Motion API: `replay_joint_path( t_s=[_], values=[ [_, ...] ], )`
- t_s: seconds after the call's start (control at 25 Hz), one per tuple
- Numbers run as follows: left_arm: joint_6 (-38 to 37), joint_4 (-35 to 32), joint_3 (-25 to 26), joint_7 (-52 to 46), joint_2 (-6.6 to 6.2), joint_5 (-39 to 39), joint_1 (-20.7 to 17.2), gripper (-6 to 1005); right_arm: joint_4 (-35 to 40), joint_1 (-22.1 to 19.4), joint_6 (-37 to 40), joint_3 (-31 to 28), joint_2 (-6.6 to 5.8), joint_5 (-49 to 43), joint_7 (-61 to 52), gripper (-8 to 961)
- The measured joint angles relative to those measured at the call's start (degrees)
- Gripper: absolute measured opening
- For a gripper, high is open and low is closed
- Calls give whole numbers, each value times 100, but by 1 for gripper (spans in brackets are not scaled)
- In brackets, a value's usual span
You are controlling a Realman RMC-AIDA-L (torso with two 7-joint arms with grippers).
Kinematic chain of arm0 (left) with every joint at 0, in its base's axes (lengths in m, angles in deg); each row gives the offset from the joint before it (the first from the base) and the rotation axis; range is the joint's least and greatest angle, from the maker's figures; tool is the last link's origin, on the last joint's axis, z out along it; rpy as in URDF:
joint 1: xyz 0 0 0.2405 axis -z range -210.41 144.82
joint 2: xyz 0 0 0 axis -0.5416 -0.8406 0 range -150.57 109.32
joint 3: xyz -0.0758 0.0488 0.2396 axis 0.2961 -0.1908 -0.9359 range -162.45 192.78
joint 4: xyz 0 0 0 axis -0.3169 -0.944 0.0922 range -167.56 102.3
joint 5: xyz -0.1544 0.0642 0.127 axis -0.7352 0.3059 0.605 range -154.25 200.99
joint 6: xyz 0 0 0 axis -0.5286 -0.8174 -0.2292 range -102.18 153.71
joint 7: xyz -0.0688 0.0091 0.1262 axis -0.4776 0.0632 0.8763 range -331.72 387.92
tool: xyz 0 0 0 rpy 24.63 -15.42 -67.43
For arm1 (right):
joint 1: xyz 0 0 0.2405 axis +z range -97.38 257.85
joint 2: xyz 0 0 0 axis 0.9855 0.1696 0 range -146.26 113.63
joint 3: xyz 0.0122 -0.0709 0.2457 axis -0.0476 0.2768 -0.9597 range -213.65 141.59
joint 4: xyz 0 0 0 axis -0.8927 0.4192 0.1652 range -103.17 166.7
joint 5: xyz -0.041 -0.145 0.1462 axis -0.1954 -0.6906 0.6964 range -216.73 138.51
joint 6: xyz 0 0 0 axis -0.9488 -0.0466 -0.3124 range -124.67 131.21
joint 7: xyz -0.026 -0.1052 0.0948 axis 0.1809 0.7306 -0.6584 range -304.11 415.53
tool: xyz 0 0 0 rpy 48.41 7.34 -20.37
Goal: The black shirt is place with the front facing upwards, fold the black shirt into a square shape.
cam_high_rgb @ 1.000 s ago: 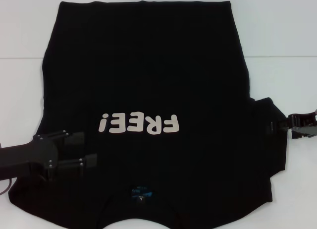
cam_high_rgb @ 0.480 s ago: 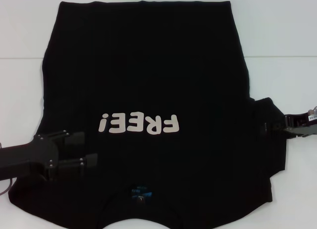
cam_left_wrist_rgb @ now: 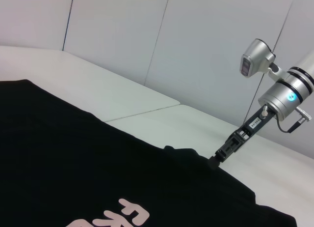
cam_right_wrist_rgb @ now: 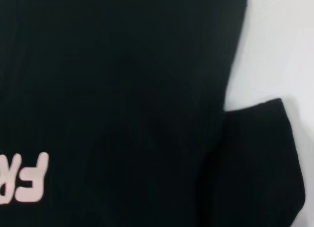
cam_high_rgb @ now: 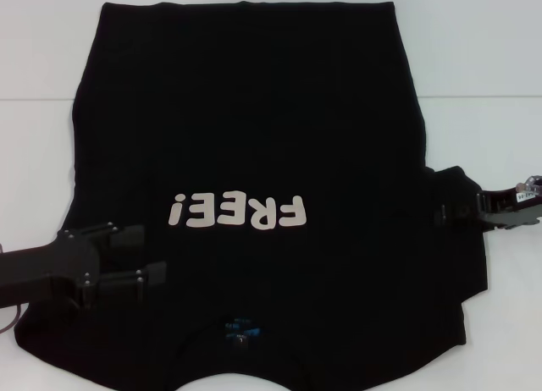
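Head view shows the black shirt (cam_high_rgb: 254, 154) spread front-up on the white table (cam_high_rgb: 483, 61), collar toward the robot. The left gripper (cam_high_rgb: 127, 256) hovers above the shirt's left side near the collar, fingers spread apart over the cloth. The right gripper (cam_high_rgb: 453, 213) sits at the right sleeve's edge; whether it pinches the cloth cannot be told. Folding the sleeve well likely needs a firm edge grip and a low, even carry inward. No containers are in view.
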Motion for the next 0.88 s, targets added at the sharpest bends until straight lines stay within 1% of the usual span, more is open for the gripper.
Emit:
replay_joint_path(
  t_s=[0.48, 0.76, 0.88],
  values=[
    [6, 0, 0, 0, 0, 9, 0, 815, 0, 11, -40, 13, -9, 53, 28, 816],
    [7, 0, 0, 0, 0, 5, 0, 815, 48, -42, -92, 386, -21, 31, -29, 805],
    [7, 0, 0, 0, 0, 7, -2, 815, 46, -47, -121, 423, -27, 29, -45, 661]
  ],
)
